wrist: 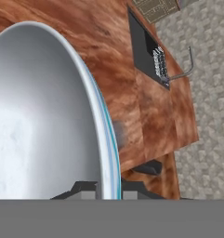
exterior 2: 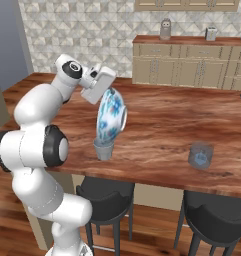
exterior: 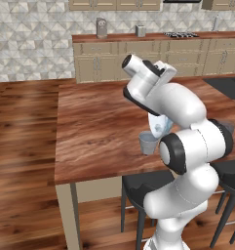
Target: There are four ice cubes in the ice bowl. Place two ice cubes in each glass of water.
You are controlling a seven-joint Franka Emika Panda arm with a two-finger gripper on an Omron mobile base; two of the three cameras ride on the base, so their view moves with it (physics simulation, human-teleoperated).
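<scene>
My gripper (wrist: 108,190) is shut on the rim of the ice bowl (exterior 2: 111,117), white inside and blue-flowered outside. The bowl hangs tipped almost on edge, its lower rim just above one glass of water (exterior 2: 103,148) near the island's front edge. In the left base view that glass (exterior: 148,142) stands beside my arm, with a slice of the bowl (exterior: 162,126) above it. The bowl's bare inside (wrist: 43,116) shows in the hand view. The ice cubes are hidden. The second glass (exterior 2: 200,155) stands far to the right and has a pale blue patch in it.
The wooden island (exterior 2: 167,120) ends in a front edge close in front of the glasses. Dark stools (exterior 2: 104,197) stand under that edge. A sink with a faucet (wrist: 153,51) is set into the island's far end. Cabinets (exterior: 138,58) line the back wall.
</scene>
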